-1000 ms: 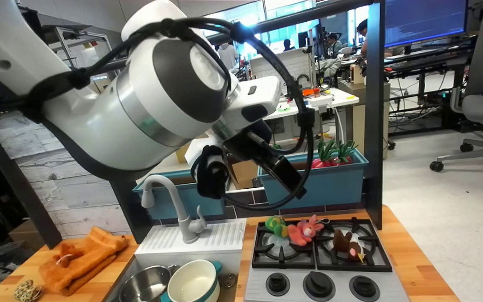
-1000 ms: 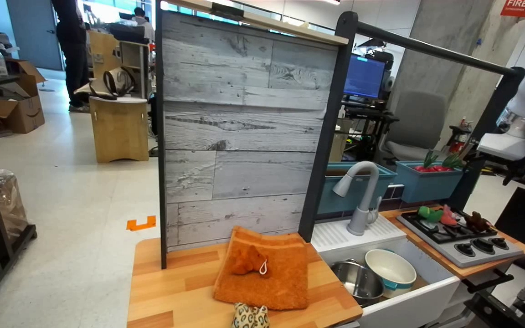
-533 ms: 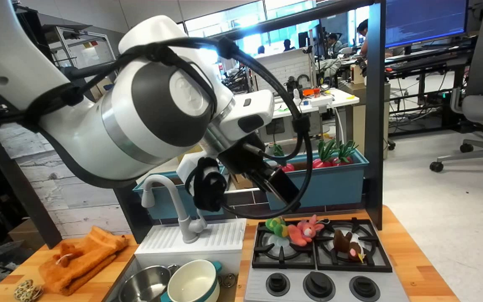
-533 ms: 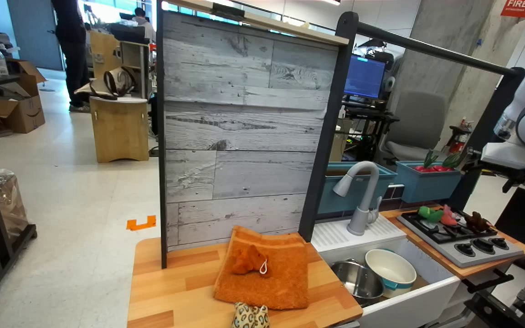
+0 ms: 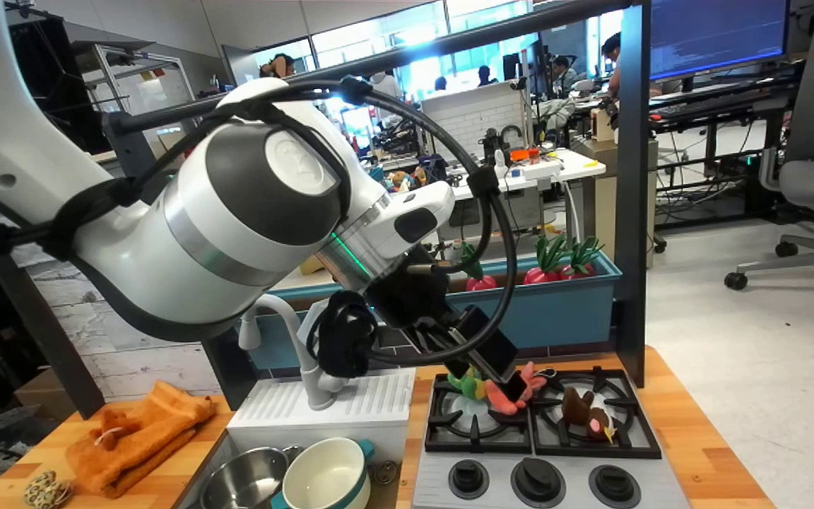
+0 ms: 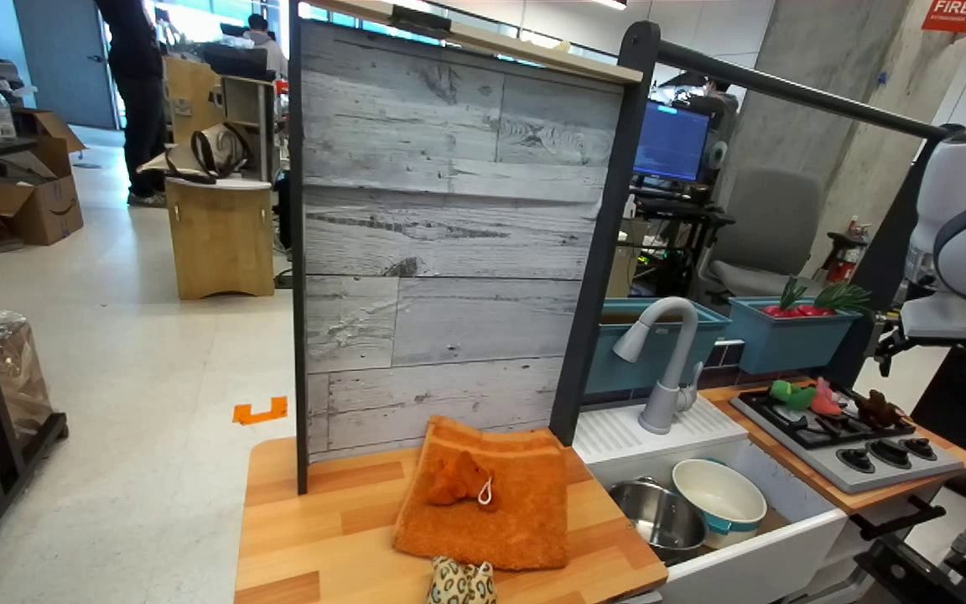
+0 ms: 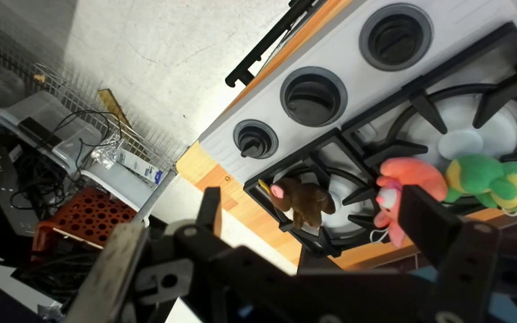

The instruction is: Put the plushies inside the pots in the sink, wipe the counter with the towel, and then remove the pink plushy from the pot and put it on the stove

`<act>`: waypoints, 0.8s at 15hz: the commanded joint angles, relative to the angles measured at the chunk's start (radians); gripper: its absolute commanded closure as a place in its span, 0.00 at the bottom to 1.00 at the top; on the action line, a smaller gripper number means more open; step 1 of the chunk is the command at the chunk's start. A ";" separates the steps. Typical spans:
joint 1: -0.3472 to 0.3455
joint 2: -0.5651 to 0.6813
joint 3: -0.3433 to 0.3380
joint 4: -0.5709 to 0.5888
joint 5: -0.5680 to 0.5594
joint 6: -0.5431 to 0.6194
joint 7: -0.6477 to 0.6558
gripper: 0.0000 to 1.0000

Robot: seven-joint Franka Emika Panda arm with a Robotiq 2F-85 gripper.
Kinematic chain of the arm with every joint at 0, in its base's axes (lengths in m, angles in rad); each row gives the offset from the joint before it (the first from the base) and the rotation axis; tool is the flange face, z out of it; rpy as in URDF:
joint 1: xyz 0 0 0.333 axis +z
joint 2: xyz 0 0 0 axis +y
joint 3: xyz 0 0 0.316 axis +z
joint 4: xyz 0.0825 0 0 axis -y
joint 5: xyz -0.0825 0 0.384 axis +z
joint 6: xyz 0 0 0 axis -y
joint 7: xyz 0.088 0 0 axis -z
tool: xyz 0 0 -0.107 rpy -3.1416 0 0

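The pink plushy [image 7: 413, 174] lies toward the far side of the stove [image 5: 499, 481], close to where its two black grates meet. Just left of it sits the green plushy [image 6: 792, 395]; to the right, on the right-hand grate, rests the brown plushy [image 7: 305, 202].

Over this group hangs the gripper [image 7: 314, 214], its jaws spread wide. In the wrist view one jaw covers part of the pink plushy, while in an exterior view a gap shows between the gripper and the plushies. The white arm [image 5: 244, 212] carrying it slants down toward the stove. Three black knobs [image 5: 538, 482] line the stove's near edge.

Left of the stove is the sink [image 6: 755, 564], holding a steel pot [image 5: 248, 477] on the left and a cream pot [image 5: 323, 470] with teal handles on the right, side by side. A grey faucet [image 6: 659, 409] stands upright at the sink's far side. Farther back are two teal planters [image 6: 797, 344], the right one holding red radishes [image 5: 543, 275] with green leaves.

On the wooden counter [image 6: 349, 570] left of the sink, an orange towel [image 6: 525, 507] lies folded, with an orange plushy [image 6: 456, 480] on top. A small leopard-spotted object [image 5: 45, 490] is just on the towel's near side, and a grey plank panel [image 6: 441, 235] rises on its far side.
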 commanded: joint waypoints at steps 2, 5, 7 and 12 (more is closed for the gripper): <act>-0.091 -0.064 0.091 -0.020 0.016 0.016 -0.160 0.00; -0.071 -0.064 0.090 -0.022 -0.023 -0.037 -0.295 0.00; -0.039 -0.044 0.067 -0.013 -0.047 -0.050 -0.353 0.00; 0.063 0.008 -0.002 0.004 -0.084 -0.092 -0.317 0.00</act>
